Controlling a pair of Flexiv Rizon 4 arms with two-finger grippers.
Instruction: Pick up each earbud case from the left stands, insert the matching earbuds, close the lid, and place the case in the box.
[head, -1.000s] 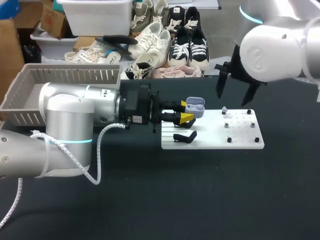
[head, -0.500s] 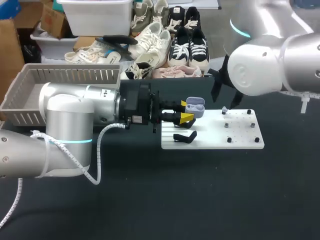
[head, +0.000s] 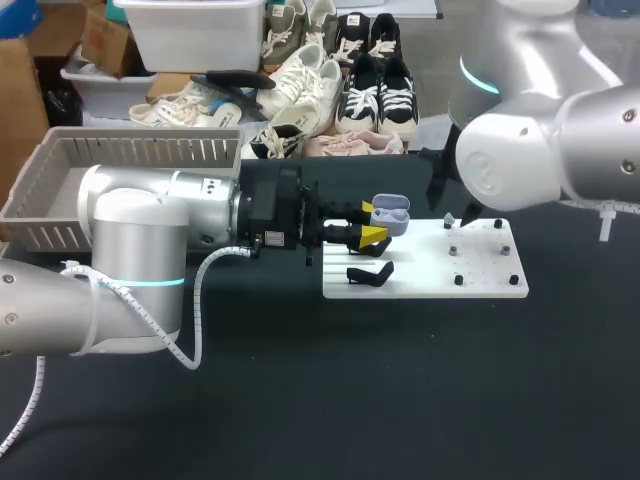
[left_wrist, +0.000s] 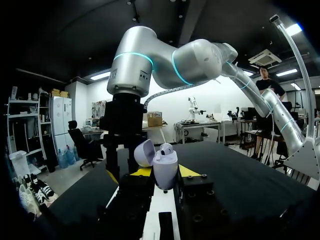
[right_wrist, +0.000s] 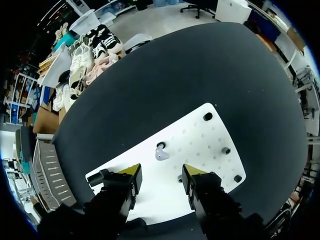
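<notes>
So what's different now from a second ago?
The right arm swung down and inward over the white board, bringing the open right gripper above the loose earbud. Nothing was grabbed or released. The left gripper stayed still, shut on the open case.

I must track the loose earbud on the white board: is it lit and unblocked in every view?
Head view: earbud small, unblocked, no glare. Right wrist view: evenly lit on the white board, ahead of the open right gripper. Left wrist view: not visible; the earbud case stands in a dim foreground.
</notes>
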